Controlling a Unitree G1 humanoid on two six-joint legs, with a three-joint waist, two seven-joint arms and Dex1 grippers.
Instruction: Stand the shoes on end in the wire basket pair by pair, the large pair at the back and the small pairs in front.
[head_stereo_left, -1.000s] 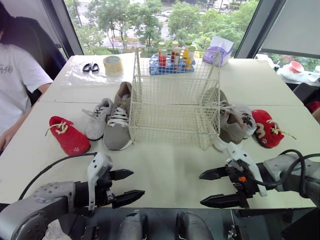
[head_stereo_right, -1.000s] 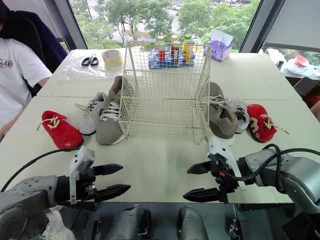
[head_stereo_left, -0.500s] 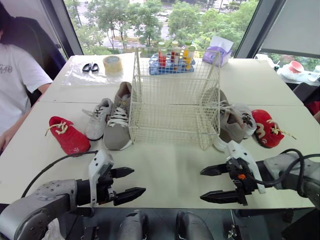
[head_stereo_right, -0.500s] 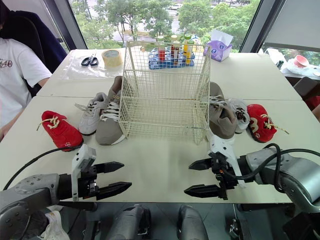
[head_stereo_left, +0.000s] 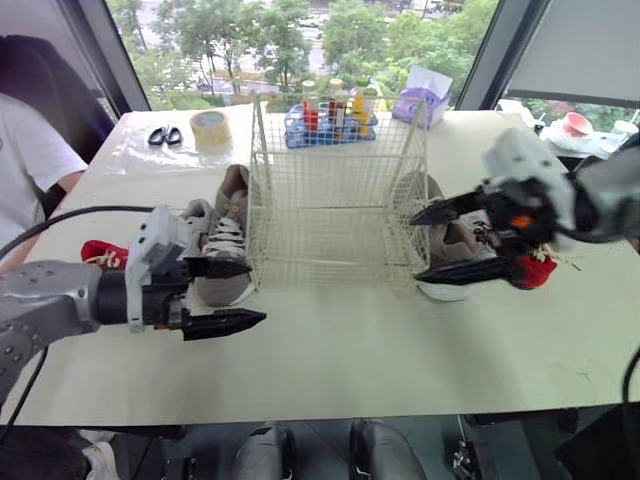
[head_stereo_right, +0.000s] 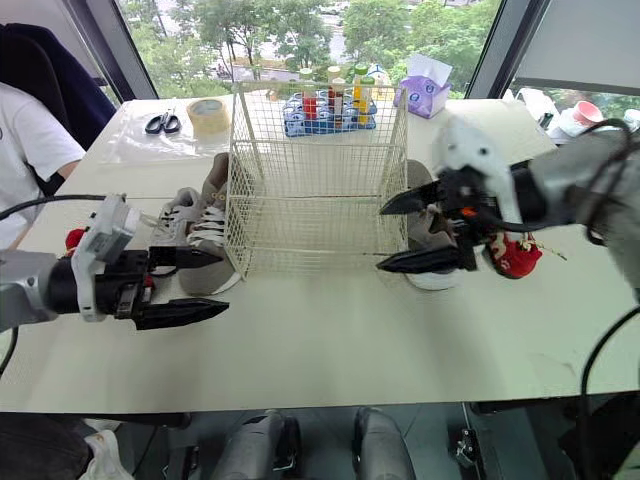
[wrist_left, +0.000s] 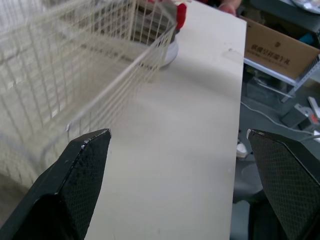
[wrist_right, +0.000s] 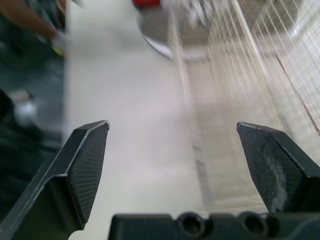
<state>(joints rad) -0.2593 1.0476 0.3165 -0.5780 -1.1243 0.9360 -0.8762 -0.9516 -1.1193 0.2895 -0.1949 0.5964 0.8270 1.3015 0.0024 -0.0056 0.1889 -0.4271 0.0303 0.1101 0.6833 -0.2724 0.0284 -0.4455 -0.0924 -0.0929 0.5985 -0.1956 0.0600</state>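
The left jaws are spread wide and hold nothing, and the right jaws are likewise spread and empty, both raised over the bench (head_stereo_left: 350, 340). The wire basket (head_stereo_left: 335, 232) stands between the two pairs of jaws, its open top upward; the left jaws point their tips at its near left corner, and the right jaws point theirs at its right wall. All the shoes lie on the bench outside the basket. Just past the tips of the left jaws lies a large grey shoe (head_stereo_left: 226, 236), close against the basket's left wall, with a small white shoe (head_stereo_right: 180, 212) beside it on the far side from the basket and a small red shoe (head_stereo_left: 97, 250) behind that arm's wrist. Seen between the spread right jaws is the second large grey shoe (head_stereo_right: 425, 235), close to the basket's right wall, and another small red shoe (head_stereo_right: 515, 255) lies just behind these jaws, away from the basket.
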